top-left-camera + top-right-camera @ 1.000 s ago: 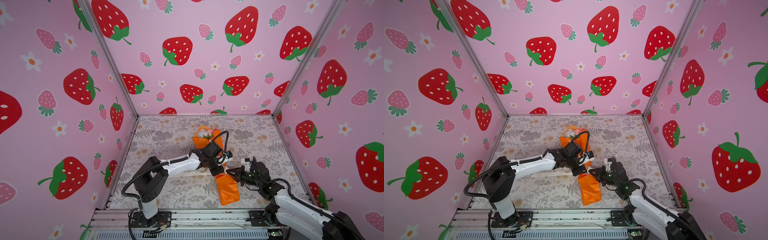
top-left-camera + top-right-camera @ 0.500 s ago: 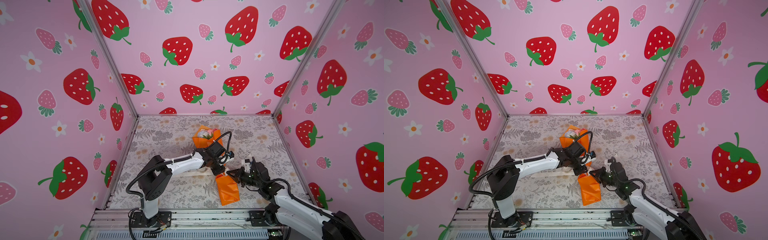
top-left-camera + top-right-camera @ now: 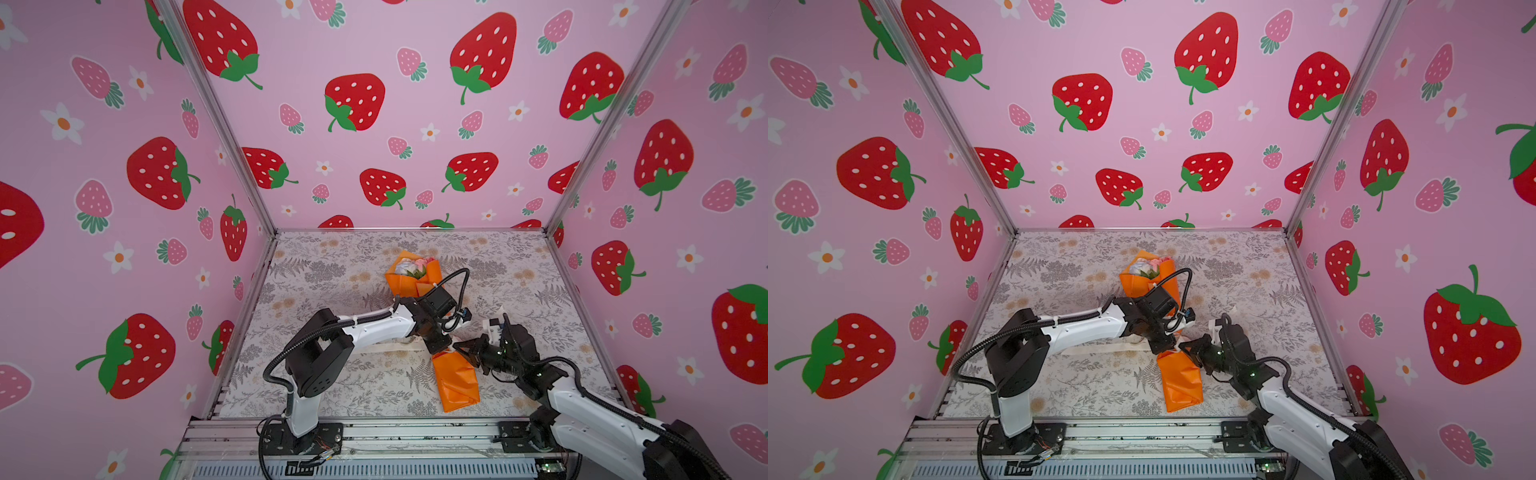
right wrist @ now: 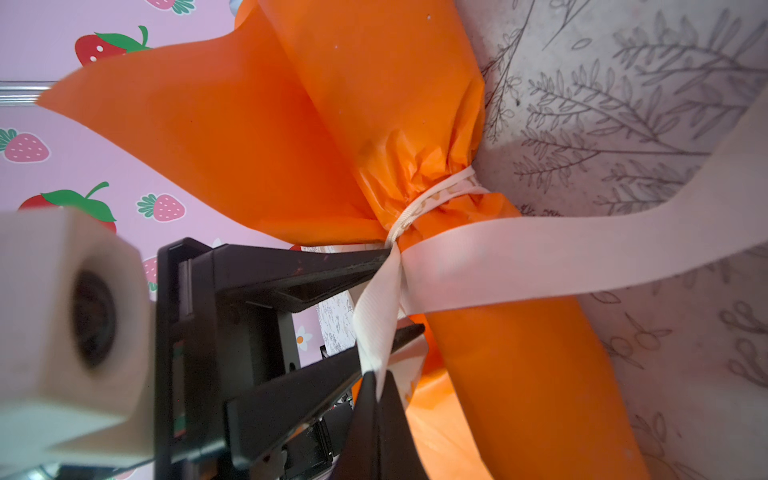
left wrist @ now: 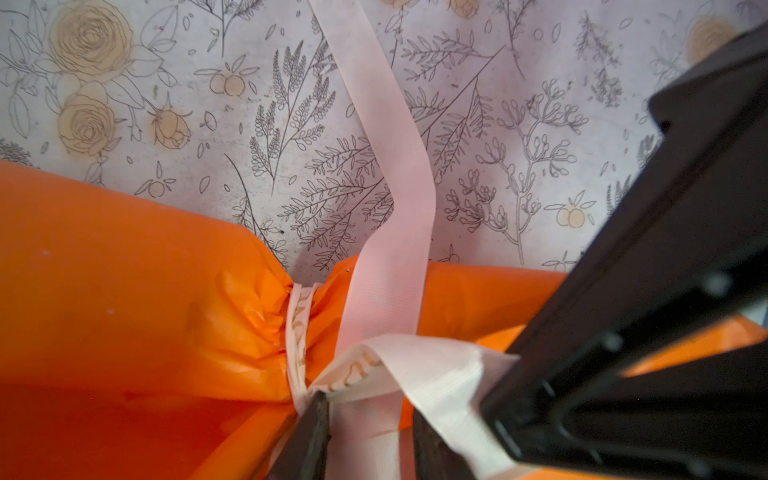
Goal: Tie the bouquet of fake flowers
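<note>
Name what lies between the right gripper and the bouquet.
A cream ribbon, running from the right gripper to the bouquet; the right wrist view shows it.

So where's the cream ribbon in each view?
Both top views: cream ribbon, a pale strip on the mat under the left arm.
Left wrist: crosses the mat to the knot.
Right wrist: wide band leaving the knot.
Landmark: orange wrapping paper.
</note>
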Available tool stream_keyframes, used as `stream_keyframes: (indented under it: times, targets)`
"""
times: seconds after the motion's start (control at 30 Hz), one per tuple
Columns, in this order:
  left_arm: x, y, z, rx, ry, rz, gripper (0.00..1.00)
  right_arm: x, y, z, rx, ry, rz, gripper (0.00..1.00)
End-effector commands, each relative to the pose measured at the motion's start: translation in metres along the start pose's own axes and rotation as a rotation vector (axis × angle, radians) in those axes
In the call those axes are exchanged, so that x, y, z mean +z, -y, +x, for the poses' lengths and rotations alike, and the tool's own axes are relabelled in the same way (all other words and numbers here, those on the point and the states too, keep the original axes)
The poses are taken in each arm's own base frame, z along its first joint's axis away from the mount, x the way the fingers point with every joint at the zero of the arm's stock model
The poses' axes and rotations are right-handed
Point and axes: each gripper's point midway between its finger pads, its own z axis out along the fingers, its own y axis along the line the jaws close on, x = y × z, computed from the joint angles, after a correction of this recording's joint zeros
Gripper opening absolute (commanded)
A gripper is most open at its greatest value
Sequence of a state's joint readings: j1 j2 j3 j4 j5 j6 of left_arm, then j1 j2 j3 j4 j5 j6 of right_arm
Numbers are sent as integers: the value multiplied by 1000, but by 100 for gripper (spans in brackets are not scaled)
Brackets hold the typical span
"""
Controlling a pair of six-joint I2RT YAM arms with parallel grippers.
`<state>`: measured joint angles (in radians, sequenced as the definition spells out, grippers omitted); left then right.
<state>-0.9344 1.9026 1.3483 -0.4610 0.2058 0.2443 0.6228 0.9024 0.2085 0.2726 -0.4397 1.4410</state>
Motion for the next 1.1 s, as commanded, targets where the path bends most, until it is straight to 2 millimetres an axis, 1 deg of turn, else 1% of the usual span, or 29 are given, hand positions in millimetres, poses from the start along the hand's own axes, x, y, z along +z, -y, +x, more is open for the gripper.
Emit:
stream_keyframes:
  times: [0.0,0.13,0.3,0.37,0.4,0.6,0.77,0.8,0.87,0.93,1.0,1.07]
  targets:
    - [-11,3,-2,40,0,-7,29,-1,-11,-8,-11,28,-14,3]
    - [-18,3,-6,50,22,-13,18,-1,-3,-8,-18,32,15,3]
    - [-28,3,-9,55,45,-29,11,-1,7,-9,-37,41,66,3]
    - [-31,3,-9,54,59,-35,10,1,16,-8,-33,33,100,3]
    - [-32,3,-9,54,61,-36,8,1,17,-8,-37,32,104,3]
    - [-35,5,-9,38,73,-30,7,1,14,-11,-82,32,133,3]
    - [-39,4,-15,-10,113,-23,7,2,14,-11,-136,6,180,3]
    - [-39,5,-15,-16,118,-17,8,2,14,-11,-144,0,189,3]
    - [-40,5,-14,-26,119,-20,18,2,17,-11,-160,-6,217,3]
    - [-40,6,-13,-25,119,-19,18,1,20,-11,-168,-14,240,3]
    - [-42,6,-13,-26,124,-15,24,0,22,-11,-171,-17,253,3]
    - [-44,8,-14,-20,134,-9,28,0,22,-10,-172,-14,249,2]
